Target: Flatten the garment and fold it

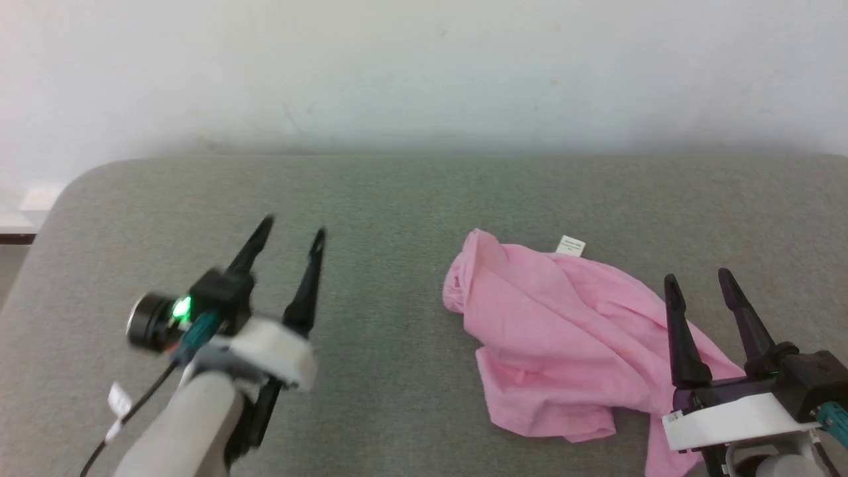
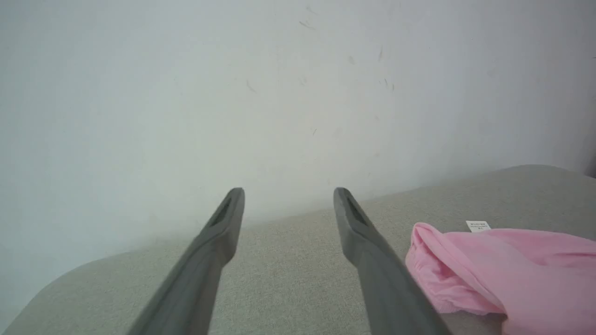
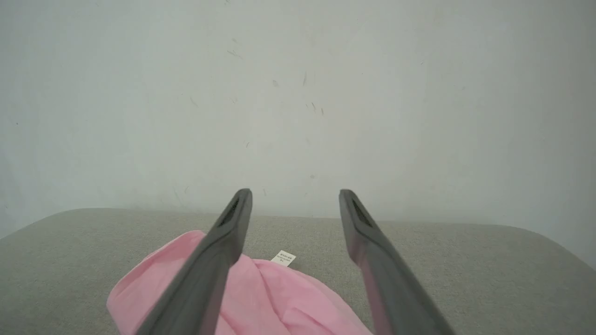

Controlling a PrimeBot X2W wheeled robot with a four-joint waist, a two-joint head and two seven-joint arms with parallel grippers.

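The light pink garment (image 1: 563, 331) lies crumpled on the grey surface (image 1: 397, 199), right of centre, its small white label (image 1: 570, 246) sticking out at the far edge. My left gripper (image 1: 291, 232) is open, held above the surface well to the left of the cloth, nothing between its fingers. My right gripper (image 1: 699, 281) is open too, over the garment's near right part. The left wrist view has the garment (image 2: 512, 274) to the right of the open gripper (image 2: 288, 195). In the right wrist view the garment (image 3: 260, 298) lies under and left of the open gripper (image 3: 295, 197).
The grey padded surface has a rounded far-left corner (image 1: 86, 179) and ends at a pale wall (image 1: 424, 66) behind. Bare grey fabric spreads between the left gripper and the garment.
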